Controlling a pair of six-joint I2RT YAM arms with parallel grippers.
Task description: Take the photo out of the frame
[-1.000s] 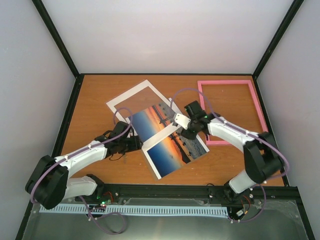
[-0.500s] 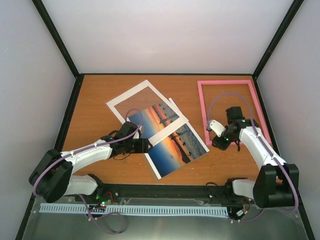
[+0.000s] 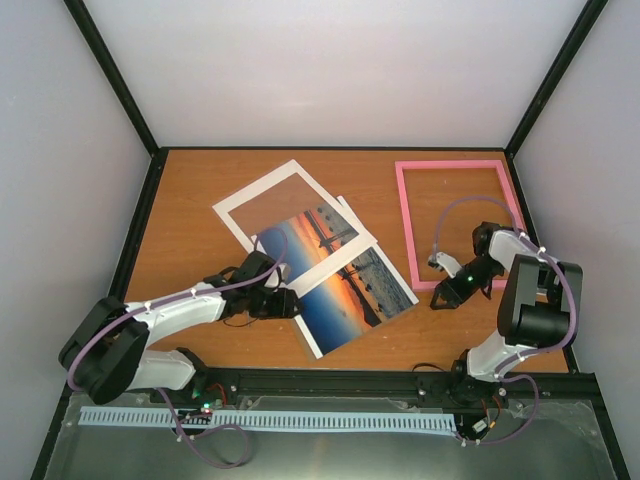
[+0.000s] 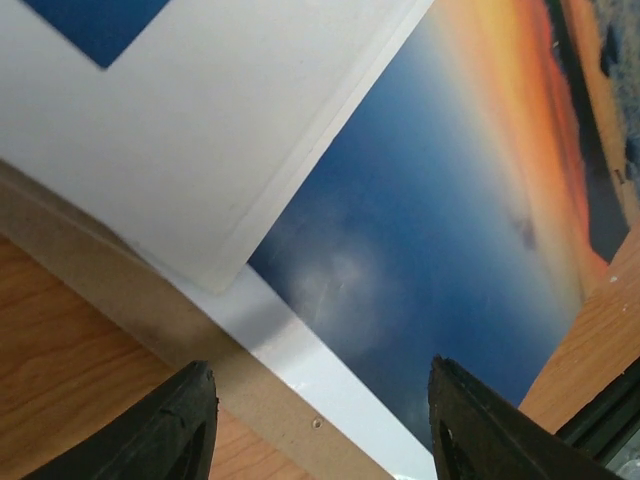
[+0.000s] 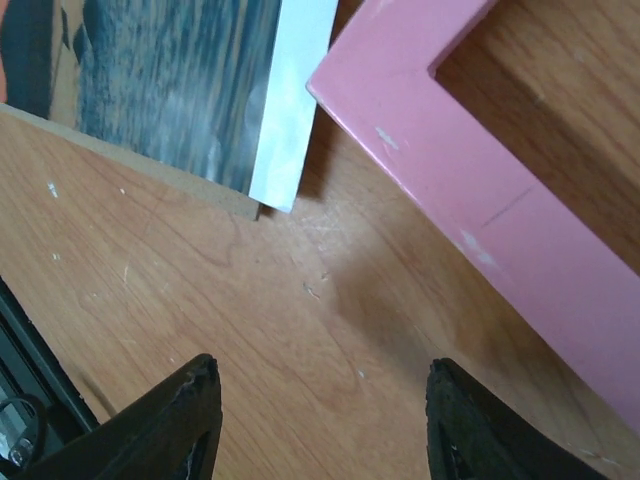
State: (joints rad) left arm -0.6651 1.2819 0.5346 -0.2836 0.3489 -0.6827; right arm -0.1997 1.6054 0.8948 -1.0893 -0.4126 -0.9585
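L gripper (image 3: 286,303) spread, empty, at the photo (image 3: 348,296) near-left edge. R gripper (image 3: 441,299) spread too, nothing pinched, over bare table (image 3: 195,205) by frame (image 3: 408,228) corner.

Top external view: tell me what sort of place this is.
Most likely a lab robot test cell: a wooden table boxed in by plain white walls, a left arm and a right arm bolted to a black rail at its near edge, and props laid out, a pink frame and a photo.
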